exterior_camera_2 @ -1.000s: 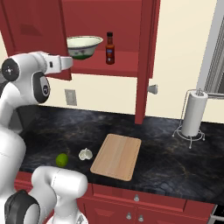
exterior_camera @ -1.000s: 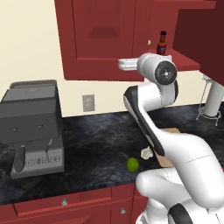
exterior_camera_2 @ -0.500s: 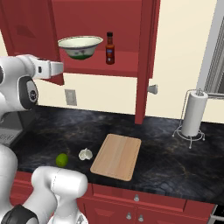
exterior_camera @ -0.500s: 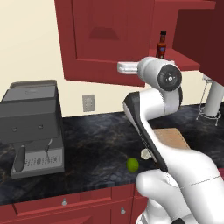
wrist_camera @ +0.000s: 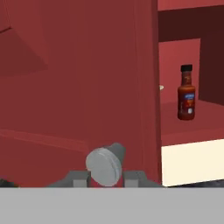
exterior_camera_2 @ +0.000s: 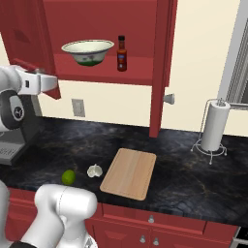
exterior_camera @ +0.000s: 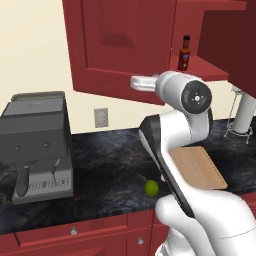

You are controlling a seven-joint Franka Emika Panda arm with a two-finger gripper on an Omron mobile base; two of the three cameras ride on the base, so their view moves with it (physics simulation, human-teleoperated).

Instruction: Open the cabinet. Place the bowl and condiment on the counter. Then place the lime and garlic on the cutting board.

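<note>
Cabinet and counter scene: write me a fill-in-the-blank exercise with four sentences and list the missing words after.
1. On the cabinet shelf, the condiment stands beside the ____.
2. The lime and the garlic lie on the ____, off the cutting board.
3. The hand is at the left door's round silver ____.
4. A paper towel roll stands ____ on its wire holder.

Missing words: bowl; counter; knob; upright

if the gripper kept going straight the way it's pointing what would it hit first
Most likely the round silver knob, sitting between the gripper fingertips, then the cabinet door panel behind it. Depth is unclear.
</note>
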